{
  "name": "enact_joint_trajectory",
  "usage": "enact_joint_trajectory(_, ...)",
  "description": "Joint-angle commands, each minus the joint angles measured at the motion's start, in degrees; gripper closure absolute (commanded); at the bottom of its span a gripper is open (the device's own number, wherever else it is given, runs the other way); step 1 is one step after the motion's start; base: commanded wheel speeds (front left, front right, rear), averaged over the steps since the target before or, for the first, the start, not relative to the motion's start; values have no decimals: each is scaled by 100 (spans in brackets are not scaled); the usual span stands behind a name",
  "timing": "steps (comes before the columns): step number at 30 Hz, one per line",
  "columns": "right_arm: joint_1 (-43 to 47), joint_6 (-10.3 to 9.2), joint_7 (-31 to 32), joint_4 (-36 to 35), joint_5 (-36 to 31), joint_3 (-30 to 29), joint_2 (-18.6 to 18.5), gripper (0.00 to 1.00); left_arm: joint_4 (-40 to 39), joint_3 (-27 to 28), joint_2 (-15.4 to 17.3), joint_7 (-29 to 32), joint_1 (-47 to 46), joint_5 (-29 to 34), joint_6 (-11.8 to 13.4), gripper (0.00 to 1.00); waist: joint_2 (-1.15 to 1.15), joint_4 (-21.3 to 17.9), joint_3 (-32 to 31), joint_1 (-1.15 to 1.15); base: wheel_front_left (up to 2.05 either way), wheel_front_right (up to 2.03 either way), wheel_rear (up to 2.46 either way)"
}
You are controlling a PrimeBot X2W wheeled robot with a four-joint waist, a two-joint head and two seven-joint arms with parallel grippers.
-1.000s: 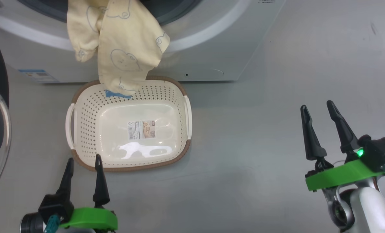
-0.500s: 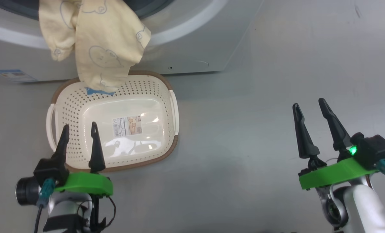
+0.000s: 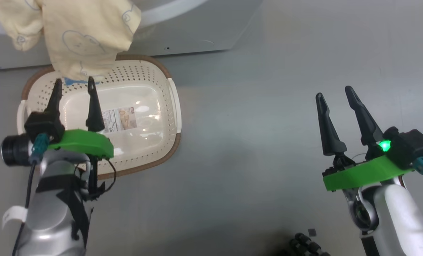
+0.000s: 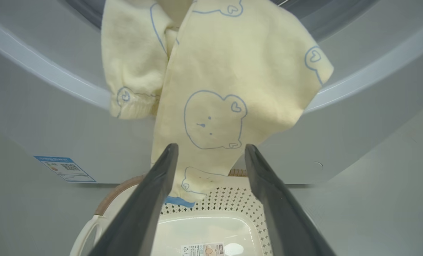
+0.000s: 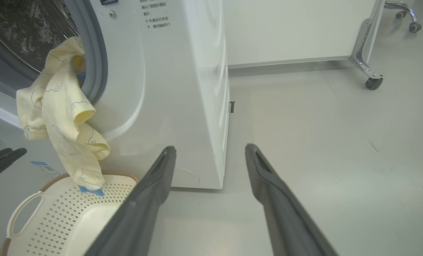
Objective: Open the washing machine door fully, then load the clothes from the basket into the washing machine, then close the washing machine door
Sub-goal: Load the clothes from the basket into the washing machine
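Above the left half of the basket [image 3: 172, 106], the left end effector [image 3: 74, 80] hovers with its two dark fingers splayed wide and nothing between them. Ahead of it and to its left, a small blue sticker [image 4: 64, 168] sits low on the white front of the washing machine [image 3: 197, 32]. Straight ahead of its fingertips the clothes [image 3: 87, 39] droop out of the drum opening. They are cream-yellow fabric with blue-line bear prints, and the lower hem with its bright blue patch [image 4: 177, 201] reaches down to the basket's far rim. Whether the fingertips touch the fabric cannot be told. Beneath this end effector, a label sticker [image 3: 121, 119] lies on the basket's floor. Well to the right, over the grey floor [image 3: 250, 142], the right end effector [image 3: 334, 91] is likewise released, its fingers apart and empty. The washer's corner stands ahead of it and to its left, with the hanging clothes and the basket further left.
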Motion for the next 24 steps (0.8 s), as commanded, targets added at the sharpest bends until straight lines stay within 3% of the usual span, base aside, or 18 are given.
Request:
enact_joint_trajectory(1, -66, -16, -37, -180, 34, 117, -4, 0, -83, 180, 180, -39, -104, 87, -18, 0, 0, -80, 119, 0, 0, 0, 0)
enact_joint_trajectory(11, -305, -16, -37, -226, 60, 198, 19, 0, 477, 382, 402, -39, -1189, 116, 21, 0, 0, -323, 629, 0, 0, 0, 0)
enact_joint_trajectory(24, -474, -16, -37, -344, 5, 200, -28, 0, 828, 590, 406, -39, -1874, 56, -76, 0, 0, -341, 1080, 0, 0, 0, 0)
